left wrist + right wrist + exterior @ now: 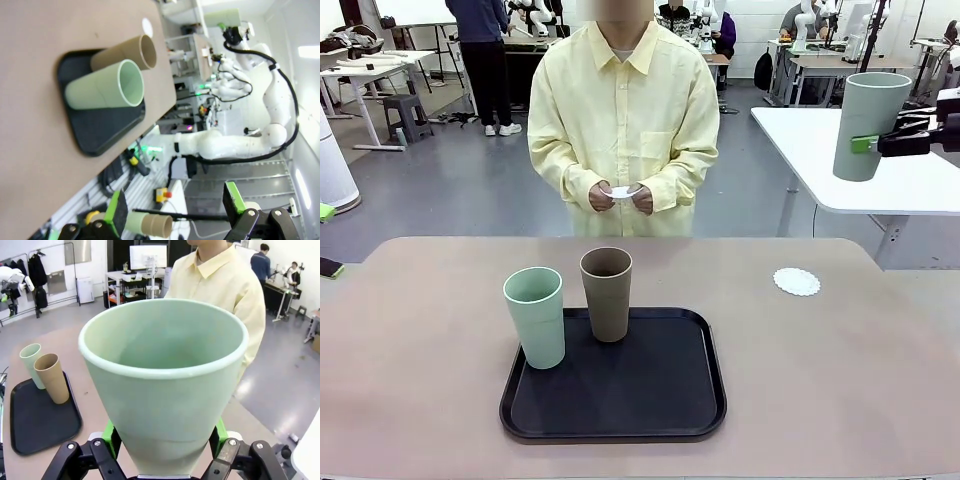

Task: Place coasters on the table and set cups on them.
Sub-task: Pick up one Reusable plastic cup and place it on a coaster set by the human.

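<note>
The right fingers [861, 144] are closed on a mint cup [868, 120] and hold it upright in the air at the far right, well above the bench [420, 350]. The front view gives this grip from the side, with one green pad against the cup's lower wall. The right wrist view looks into the mouth of that cup [165, 370] and adds the rest: green pads [111, 432] press its lower wall from both sides.

The left fingers [116, 212] stand wide apart with nothing between them. The left wrist view shows this, rolled sideways, with the bench beyond them.

On the bench, near the middle, lies a black tray [620, 400]. A second mint cup [534, 316] stands upright at its left edge, and a brown cup [607, 293] stands upright at its far edge, just right of the mint one. In the front view there is a narrow gap between the two. In the left wrist view the same pair [102, 87] overlap, so that gap is lost there. The right wrist view catches them small at its left side, on the tray [40, 420].

A white lacy coaster [796, 281] lies flat on the right part of the bench toward the far edge, well apart from the tray and uncovered.

The front view adds the person at the far side — both hands [601, 196] are held together at the waist, pinching another white coaster [623, 191] between them.
</note>
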`<state>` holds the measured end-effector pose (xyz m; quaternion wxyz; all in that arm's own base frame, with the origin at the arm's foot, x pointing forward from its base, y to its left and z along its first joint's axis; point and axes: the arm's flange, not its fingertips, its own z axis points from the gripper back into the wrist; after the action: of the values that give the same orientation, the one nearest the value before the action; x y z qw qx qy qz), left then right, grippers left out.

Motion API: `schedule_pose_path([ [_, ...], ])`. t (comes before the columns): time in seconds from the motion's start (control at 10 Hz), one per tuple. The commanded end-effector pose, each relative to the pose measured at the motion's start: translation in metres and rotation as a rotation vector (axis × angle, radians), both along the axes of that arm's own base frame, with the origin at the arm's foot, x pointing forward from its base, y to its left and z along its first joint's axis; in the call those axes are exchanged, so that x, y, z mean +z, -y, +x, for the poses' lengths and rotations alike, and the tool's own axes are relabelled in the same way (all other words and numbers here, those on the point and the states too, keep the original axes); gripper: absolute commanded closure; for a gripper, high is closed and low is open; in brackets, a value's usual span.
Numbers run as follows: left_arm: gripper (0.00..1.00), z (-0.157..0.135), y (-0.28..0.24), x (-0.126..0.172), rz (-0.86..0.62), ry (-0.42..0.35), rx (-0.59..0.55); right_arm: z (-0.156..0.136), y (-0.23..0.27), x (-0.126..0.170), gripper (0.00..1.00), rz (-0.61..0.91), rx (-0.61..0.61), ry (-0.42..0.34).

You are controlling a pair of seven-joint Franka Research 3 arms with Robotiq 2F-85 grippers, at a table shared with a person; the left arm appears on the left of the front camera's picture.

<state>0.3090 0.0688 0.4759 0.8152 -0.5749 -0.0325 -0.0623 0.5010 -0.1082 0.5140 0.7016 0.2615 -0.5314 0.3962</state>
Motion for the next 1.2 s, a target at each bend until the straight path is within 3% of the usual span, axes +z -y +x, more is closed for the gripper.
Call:
schedule_pose_path([
  [0.0,0.0,-0.001,-0.002,0.001,-0.008,0.011,0.0,-0.003,0.005,0.004,0.17,-0.009,-0.003,0.011],
  [0.5,0.0,-0.001,-0.002,0.001,-0.008,0.011,0.0,-0.002,0.005,0.001,0.17,-0.003,-0.007,0.003],
  [0.6,0.0,-0.001,-0.002,0.001,-0.008,0.011,0.0,0.003,0.0,-0.01,0.17,0.031,0.15,0.019],
  [0.7,0.0,-0.001,-0.002,0.001,-0.008,0.011,0.0,0.021,0.004,-0.03,0.17,0.087,0.223,-0.002],
  [1.0,0.0,-0.001,-0.002,0.001,-0.008,0.011,0.0,0.054,0.01,-0.086,0.17,0.075,0.303,-0.034],
  [1.1,0.0,-0.001,-0.002,0.001,-0.008,0.011,0.0,0.051,0.007,-0.104,0.17,0.03,0.313,0.001],
])
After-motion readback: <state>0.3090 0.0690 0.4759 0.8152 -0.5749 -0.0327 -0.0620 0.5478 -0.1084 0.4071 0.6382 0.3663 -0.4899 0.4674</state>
